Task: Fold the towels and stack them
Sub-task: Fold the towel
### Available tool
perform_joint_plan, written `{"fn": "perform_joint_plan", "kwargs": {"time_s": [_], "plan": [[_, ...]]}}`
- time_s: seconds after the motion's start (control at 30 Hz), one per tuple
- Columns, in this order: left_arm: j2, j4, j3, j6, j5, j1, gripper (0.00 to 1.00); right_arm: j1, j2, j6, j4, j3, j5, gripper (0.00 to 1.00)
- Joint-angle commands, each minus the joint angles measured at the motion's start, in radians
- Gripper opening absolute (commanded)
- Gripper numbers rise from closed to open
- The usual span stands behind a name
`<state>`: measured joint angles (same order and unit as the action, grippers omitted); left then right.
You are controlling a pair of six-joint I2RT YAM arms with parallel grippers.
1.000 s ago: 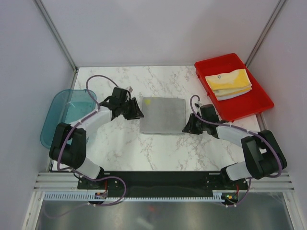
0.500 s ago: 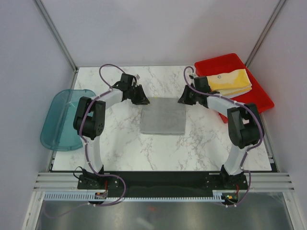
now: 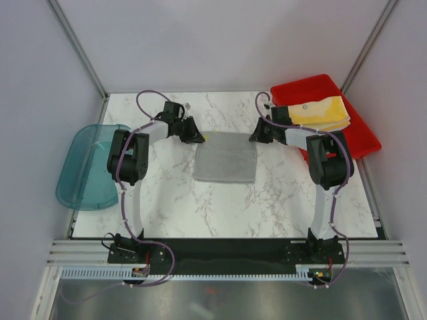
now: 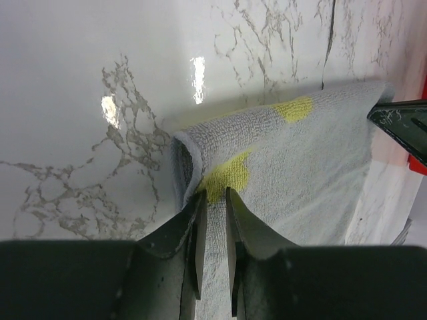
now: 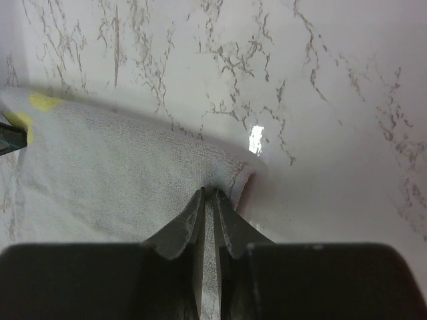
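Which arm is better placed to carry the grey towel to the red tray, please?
Probably right: the right claw pinches the flat grey terry towel at the corner nearest the red plastic tray; the left claw holds the corner farther away.

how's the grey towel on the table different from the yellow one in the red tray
The grey towel lies spread open on the marble table; the yellow towel sits folded in the red tray. The grey towel is pinched at its far corners by the left gripper and right gripper; the yellow towel is untouched. Both are small soft cloths.
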<state>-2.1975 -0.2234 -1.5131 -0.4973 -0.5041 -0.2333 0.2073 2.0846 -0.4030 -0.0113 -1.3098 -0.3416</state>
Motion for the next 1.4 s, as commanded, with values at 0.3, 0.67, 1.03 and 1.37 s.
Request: {"fn": "perform_joint_plan", "kwargs": {"time_s": [0.3,0.67,1.03,1.37], "plan": [[0.100,-0.024,-0.050,0.051,-0.071,0.009,0.35,0.003,-0.122,0.041,-0.026,-0.043,-0.025,0.24],[-0.047,-0.025,-0.157,0.000,-0.160,0.022,0.34,-0.002,-0.012,0.007,-0.009,-0.089,0.006,0.22],[-0.134,-0.024,-0.196,0.016,-0.125,0.051,0.33,-0.017,0.052,0.046,0.004,-0.111,0.029,0.21],[-0.025,-0.063,-0.196,0.149,-0.214,0.065,0.43,-0.019,-0.056,0.131,0.013,-0.072,-0.050,0.36]]}}
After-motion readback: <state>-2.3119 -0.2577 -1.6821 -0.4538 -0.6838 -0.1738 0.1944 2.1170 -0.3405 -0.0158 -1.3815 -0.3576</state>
